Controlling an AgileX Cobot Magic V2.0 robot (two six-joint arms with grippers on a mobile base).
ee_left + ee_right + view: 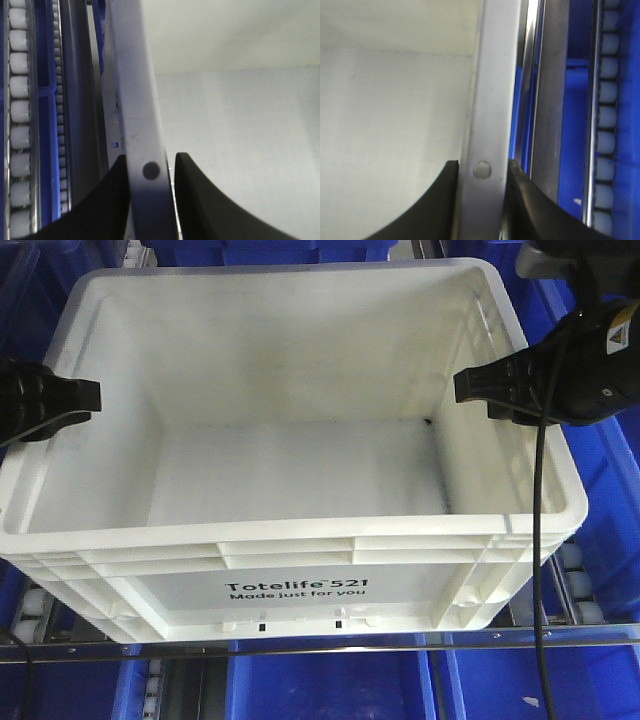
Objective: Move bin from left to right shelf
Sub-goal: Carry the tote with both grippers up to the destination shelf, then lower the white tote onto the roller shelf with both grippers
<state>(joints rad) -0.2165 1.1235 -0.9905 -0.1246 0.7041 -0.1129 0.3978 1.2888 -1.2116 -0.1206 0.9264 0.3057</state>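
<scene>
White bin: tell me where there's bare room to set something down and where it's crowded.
Free: floor of the bin, bare between its walls. Crowded: side rims, pinched by left claw and right claw; blue bins close outside.

Bin [290, 420] lies over roller shelf [575, 585], other bins [330, 685] below.

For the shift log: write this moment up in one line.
left gripper: shut on bin left rim | right gripper: shut on bin right rim | bin: upright, empty | lifted: cannot tell
</scene>
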